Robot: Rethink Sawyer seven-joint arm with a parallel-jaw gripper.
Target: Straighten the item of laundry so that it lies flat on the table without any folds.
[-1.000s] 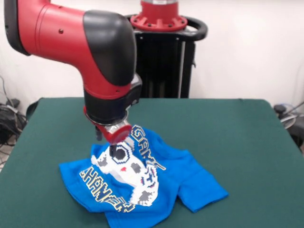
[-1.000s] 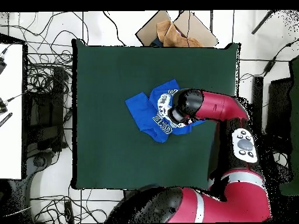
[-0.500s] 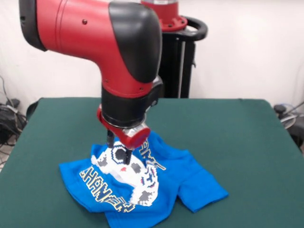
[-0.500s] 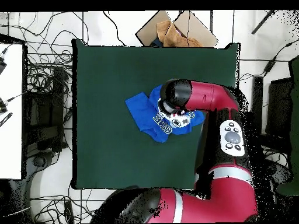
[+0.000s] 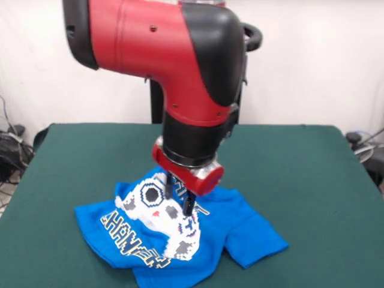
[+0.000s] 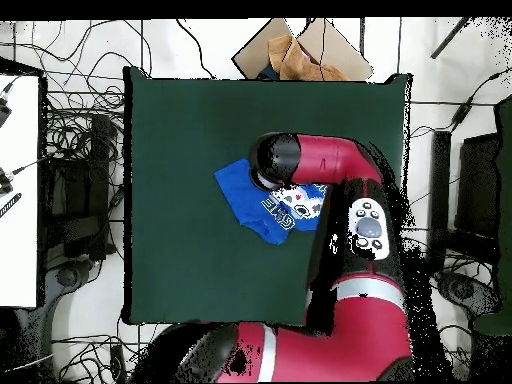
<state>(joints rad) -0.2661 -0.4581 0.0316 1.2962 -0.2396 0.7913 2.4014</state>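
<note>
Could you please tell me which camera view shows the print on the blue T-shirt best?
The front view: the T-shirt lies rumpled before the camera, its controller print and lettering mostly visible below the end effector. In the overhead view, the arm covers much of it.

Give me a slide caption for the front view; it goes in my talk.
Sawyer's end effector poised over a rumpled blue T-shirt on the green table.

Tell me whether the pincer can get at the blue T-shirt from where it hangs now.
Probably yes. The pincer hangs right over the printed middle of the T-shirt, and nothing else lies on the green table to block it. Whether it already touches the cloth, or how far above it is, is hard to tell.
</note>
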